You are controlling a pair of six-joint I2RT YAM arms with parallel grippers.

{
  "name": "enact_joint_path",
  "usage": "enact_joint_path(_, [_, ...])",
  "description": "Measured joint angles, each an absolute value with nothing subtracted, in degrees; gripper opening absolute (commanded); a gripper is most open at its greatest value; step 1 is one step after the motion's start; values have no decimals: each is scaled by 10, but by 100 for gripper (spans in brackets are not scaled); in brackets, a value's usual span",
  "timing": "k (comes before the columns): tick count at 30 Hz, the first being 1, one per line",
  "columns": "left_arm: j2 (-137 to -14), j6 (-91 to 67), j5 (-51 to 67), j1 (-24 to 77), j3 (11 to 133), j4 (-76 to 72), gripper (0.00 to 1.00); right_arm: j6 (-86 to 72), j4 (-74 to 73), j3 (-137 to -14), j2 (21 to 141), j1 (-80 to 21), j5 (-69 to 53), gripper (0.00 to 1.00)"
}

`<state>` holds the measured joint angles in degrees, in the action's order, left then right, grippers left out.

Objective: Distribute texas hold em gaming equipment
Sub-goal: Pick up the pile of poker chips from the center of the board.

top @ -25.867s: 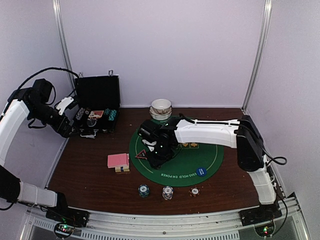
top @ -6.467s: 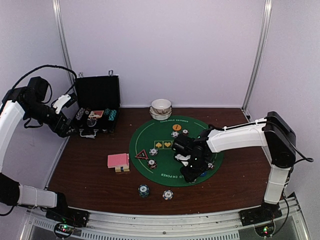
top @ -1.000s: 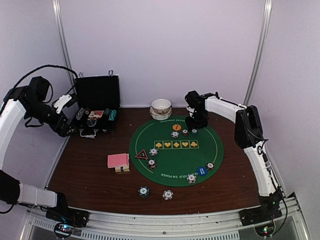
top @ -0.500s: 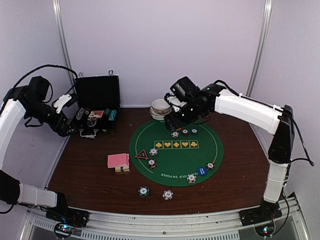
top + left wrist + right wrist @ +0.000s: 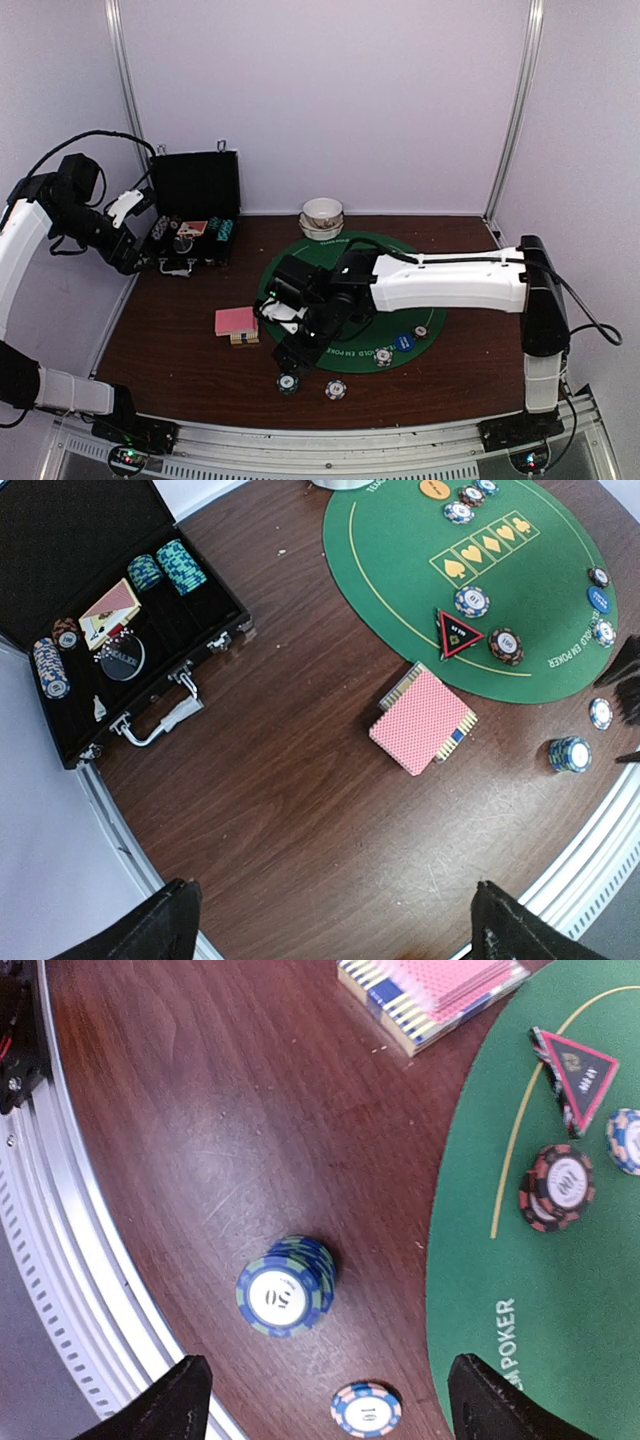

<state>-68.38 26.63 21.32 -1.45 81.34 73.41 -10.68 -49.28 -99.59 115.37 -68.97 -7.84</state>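
Observation:
My right gripper point(image 5: 330, 1405) hangs open above the bare wood at the front left of the green mat point(image 5: 400, 300). Just ahead of its fingertips point(image 5: 175, 1400) stands a blue-and-green chip stack marked 50 point(image 5: 284, 1288), and a single chip marked 10 point(image 5: 366, 1409) lies between them. Nothing is held. The pink-backed card deck point(image 5: 236, 321) lies left of the mat. The red-rimmed triangle marker point(image 5: 580, 1070) and a brown chip point(image 5: 557, 1187) sit on the mat's left part. High above the table's left side, my left gripper point(image 5: 335, 930) is open and empty.
A black hard case point(image 5: 120, 630) lies open at the back left with chip stacks and cards inside. White bowls point(image 5: 322, 213) stand stacked behind the mat. A blue disc point(image 5: 403, 342) and single chips point(image 5: 383, 356) lie near the mat's front edge. The metal rail point(image 5: 60, 1290) borders the table.
My right arm has swung from the back of the mat by the bowls to the front left, over the chip stack, and its jaws have widened. The left arm has stayed still.

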Motion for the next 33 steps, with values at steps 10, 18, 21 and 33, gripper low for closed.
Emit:
enact_joint_path(10, [-682, 266, 215, -15, 811, 734, 98, -84, -498, -1052, 1263, -709, -109, 78])
enact_joint_path(18, [-681, 266, 215, -15, 811, 734, 98, -75, -499, -1082, 1285, -709, -121, 70])
enact_joint_path(21, [-681, 266, 215, -15, 811, 734, 97, -73, -499, -1084, 1294, -709, -123, 67])
enact_joint_path(33, [-681, 266, 215, -15, 811, 734, 97, -72, -500, -1084, 1303, -709, -131, 43])
